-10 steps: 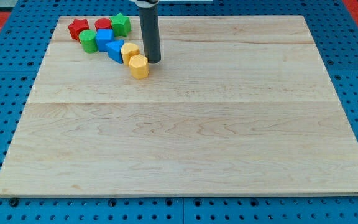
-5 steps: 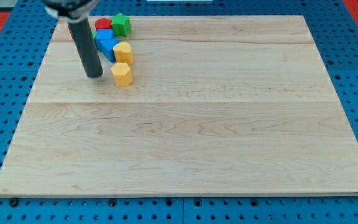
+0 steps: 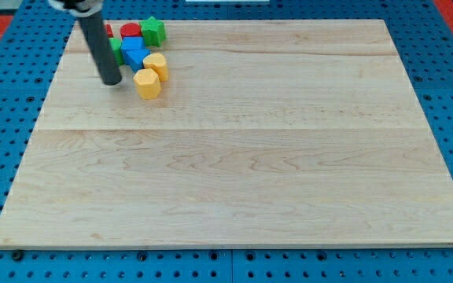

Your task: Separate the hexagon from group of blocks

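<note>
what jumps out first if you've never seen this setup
A tight huddle of coloured blocks near the wooden board's top left corner: the yellow hexagon at its lower edge, against another yellow block, with blue, red and green behind. My tip stands just to the hexagon's left, on the board.

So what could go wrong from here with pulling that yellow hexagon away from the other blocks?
1. My tip sits at the view's left of the yellow hexagon, so a push toward the view's right or top may shove it back against the other yellow block just above it.
2. The rod hides part of the cluster's left side, where a green block and a red block only peek out; it could brush them.
</note>
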Robot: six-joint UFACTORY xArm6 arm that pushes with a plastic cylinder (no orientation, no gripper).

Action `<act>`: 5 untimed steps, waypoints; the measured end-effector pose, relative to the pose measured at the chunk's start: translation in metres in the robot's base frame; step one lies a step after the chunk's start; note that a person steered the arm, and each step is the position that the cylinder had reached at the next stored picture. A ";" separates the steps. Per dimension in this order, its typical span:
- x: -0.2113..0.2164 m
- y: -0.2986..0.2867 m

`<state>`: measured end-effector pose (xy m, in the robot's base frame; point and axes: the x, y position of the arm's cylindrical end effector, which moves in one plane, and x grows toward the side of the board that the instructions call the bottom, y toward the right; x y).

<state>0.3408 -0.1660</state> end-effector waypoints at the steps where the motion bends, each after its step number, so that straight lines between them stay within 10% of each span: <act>1: 0.051 0.114; 2: 0.077 0.223; 4: 0.052 0.091; 5: 0.030 0.152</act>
